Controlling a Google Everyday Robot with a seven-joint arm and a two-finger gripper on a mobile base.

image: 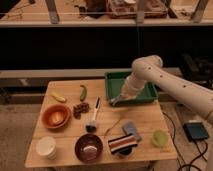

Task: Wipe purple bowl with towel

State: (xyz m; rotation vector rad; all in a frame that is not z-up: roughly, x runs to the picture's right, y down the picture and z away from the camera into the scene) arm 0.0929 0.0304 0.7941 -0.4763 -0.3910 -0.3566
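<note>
Claw [116,100], closed, hangs at green tray [114,80] corner, its hold unclear; purple bowl [89,147] shows a pale centre.

This looks like a robotics lab or test area, not a home: 1 wooden table [150,117] laid out with props stands on a speckled hard floor [15,135], and a black box [196,131] sits on the floor to its right. Behind it runs a long workbench [100,22] on metal legs [52,11]. 1 white robot arm [170,85] reaches in, its gripper [114,101] at the front-left corner of the green tray [148,99].
</note>
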